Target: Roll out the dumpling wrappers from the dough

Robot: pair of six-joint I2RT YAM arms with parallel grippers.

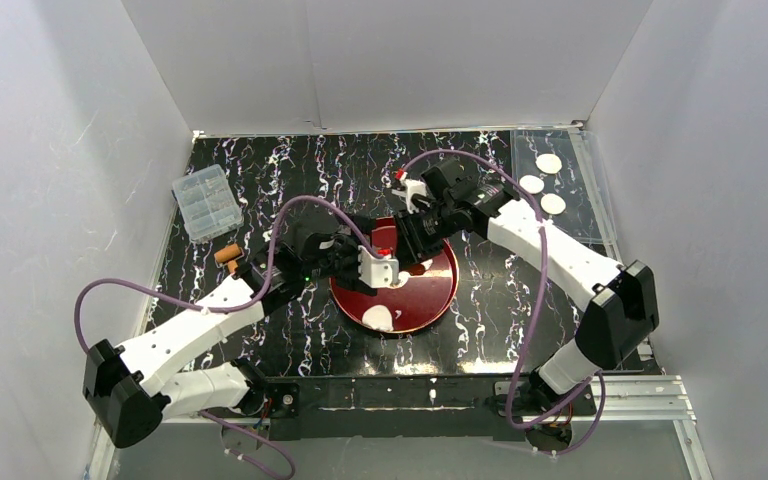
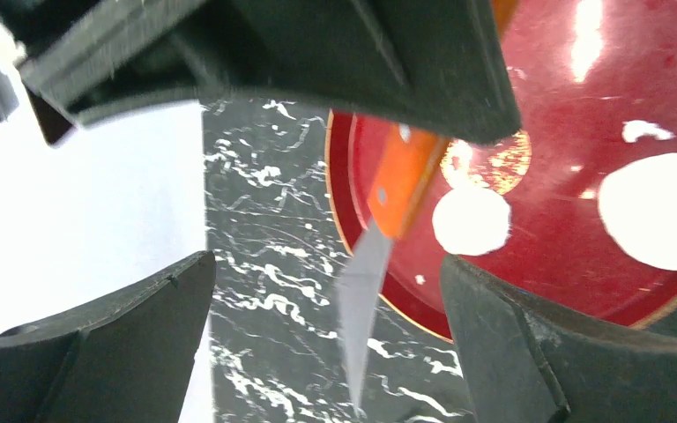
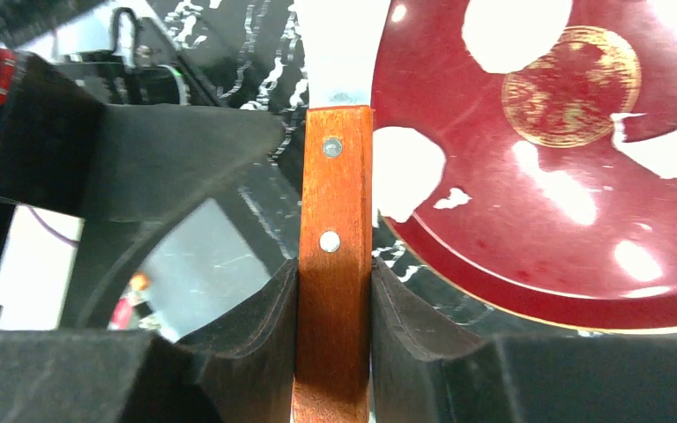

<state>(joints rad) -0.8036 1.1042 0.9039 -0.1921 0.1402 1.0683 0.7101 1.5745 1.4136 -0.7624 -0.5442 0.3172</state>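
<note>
The right hand (image 3: 335, 275) is clamped on the wooden handle of a knife (image 3: 335, 203), one finger on each side of the handle. From its wrist camera the pale metal blade points up and away over the edge of a dark red plate (image 3: 538, 238). The left hand (image 2: 326, 273) is spread wide and grips nothing. In its own camera the knife blade (image 2: 361, 291) hangs in the gap between its two black fingers (image 2: 115, 344), with neither finger pressed against it, while the right hand's dark body holds the orange-brown handle above. From above, both hands meet over the far part of the plate (image 1: 430, 300), the left hand (image 1: 378, 265) just beside the right hand (image 1: 405, 238). The dough (image 1: 378, 318) lies on the plate as several ragged white patches, one near the front rim and others closer to the gold mark at the centre. The left wrist view shows one small roundish patch (image 2: 470, 220) just beside the knife handle. Three round white wrappers (image 1: 549, 163) lie apart from one another on a clear tray (image 1: 575, 150) at the far right corner of the black marbled counter (image 1: 260, 170), well away from the plate. A clear plastic box (image 1: 206, 202) sits at the far left, with a short brown wooden piece (image 1: 227, 253) near it.
</note>
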